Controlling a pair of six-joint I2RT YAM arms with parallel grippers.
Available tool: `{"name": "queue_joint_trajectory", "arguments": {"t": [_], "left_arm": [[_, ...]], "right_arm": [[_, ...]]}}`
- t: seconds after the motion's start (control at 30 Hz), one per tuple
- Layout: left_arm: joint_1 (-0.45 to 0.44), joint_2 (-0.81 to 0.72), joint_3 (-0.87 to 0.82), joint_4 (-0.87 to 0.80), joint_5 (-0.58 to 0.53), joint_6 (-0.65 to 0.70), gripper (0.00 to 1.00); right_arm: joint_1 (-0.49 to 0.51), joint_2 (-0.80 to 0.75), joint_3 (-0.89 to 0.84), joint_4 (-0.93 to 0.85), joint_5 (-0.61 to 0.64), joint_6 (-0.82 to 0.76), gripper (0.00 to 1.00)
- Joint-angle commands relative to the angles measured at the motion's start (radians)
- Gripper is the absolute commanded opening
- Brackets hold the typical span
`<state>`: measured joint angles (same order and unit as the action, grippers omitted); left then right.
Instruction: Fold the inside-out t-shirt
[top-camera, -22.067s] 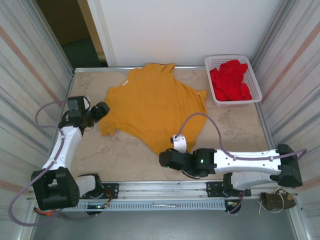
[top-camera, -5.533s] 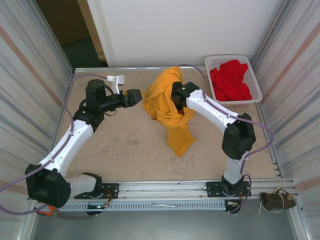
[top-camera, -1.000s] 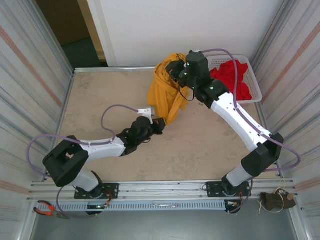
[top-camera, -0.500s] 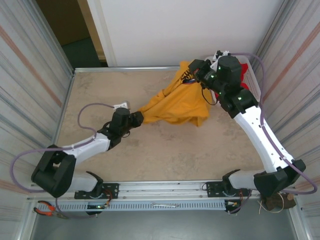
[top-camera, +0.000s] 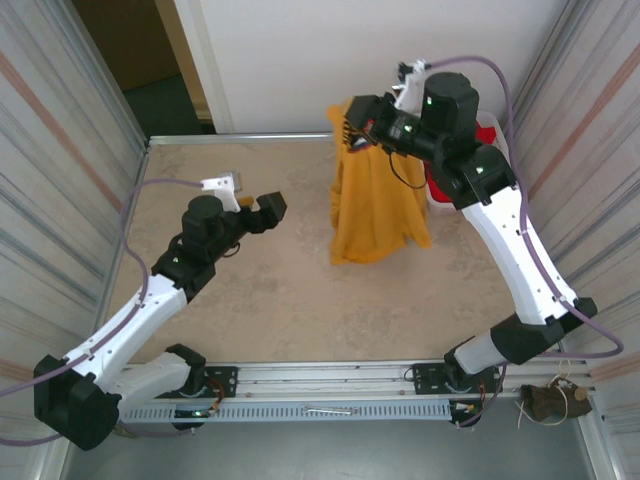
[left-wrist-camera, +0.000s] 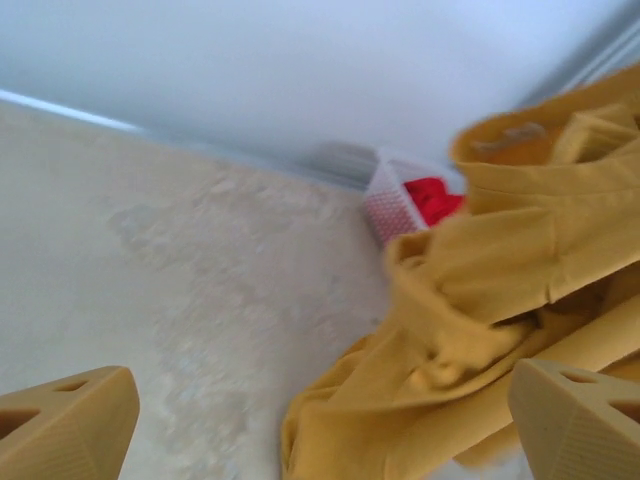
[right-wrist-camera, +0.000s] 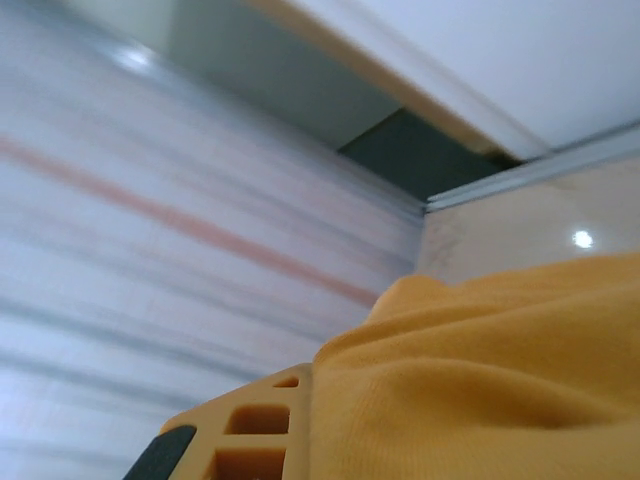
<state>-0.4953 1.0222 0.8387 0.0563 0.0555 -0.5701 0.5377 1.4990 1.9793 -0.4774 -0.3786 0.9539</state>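
Note:
The inside-out t-shirt (top-camera: 375, 205) is mustard yellow and hangs in a long bunch from my right gripper (top-camera: 352, 124), which is shut on its top edge high above the far side of the table. The hem rests on the table. In the right wrist view the yellow cloth (right-wrist-camera: 480, 380) lies against one finger (right-wrist-camera: 245, 430). My left gripper (top-camera: 267, 211) stands open to the left of the shirt, apart from it. In the left wrist view the shirt (left-wrist-camera: 500, 300) hangs ahead of the wide-spread fingertips (left-wrist-camera: 65, 425), with nothing between them.
A white basket (left-wrist-camera: 388, 198) with red garments (left-wrist-camera: 435, 198) stands at the far right corner, mostly behind my right arm in the top view. Corrugated metal walls close in both sides. Bare table (top-camera: 250, 290) lies in front of the shirt.
My left gripper has opened, let go of the shirt and moved up. The right gripper has lifted the shirt, which now hangs straight down instead of stretching between both arms.

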Motion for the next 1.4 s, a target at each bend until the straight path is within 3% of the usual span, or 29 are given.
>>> {"name": "queue_joint_trajectory", "arguments": {"t": [0.0, 0.17, 0.3, 0.43, 0.8, 1.13, 1.23, 1.27, 1.37], "left_arm": [[0.014, 0.039, 0.093, 0.010, 0.111, 0.053, 0.97], [0.053, 0.052, 0.131, 0.050, 0.185, 0.015, 0.98], [0.146, 0.016, 0.057, 0.113, 0.261, -0.133, 0.98], [0.201, 0.010, -0.011, 0.188, 0.340, -0.258, 0.99], [0.167, 0.155, -0.086, 0.272, 0.401, -0.329, 0.98], [0.090, 0.316, -0.043, 0.316, 0.321, -0.329, 0.98], [0.089, 0.363, -0.029, 0.335, 0.309, -0.347, 0.92], [0.090, 0.376, -0.025, 0.341, 0.301, -0.351, 0.87], [0.092, 0.410, 0.003, 0.354, 0.299, -0.345, 0.57]], "right_arm": [[-0.061, 0.041, 0.012, 0.146, -0.299, 0.017, 0.00], [-0.115, 0.034, -0.145, 0.259, -0.444, -0.033, 0.00], [-0.171, -0.020, -0.361, 0.483, -0.533, 0.025, 0.00], [-0.176, -0.026, -0.421, 0.516, -0.546, 0.028, 0.00], [-0.165, -0.040, -0.455, 0.523, -0.558, 0.017, 0.00], [-0.148, -0.047, -0.459, 0.520, -0.545, 0.016, 0.00], [-0.146, -0.053, -0.464, 0.519, -0.545, 0.013, 0.00], [-0.146, -0.057, -0.467, 0.519, -0.546, 0.011, 0.00], [-0.151, -0.073, -0.490, 0.513, -0.539, 0.003, 0.00]]}}
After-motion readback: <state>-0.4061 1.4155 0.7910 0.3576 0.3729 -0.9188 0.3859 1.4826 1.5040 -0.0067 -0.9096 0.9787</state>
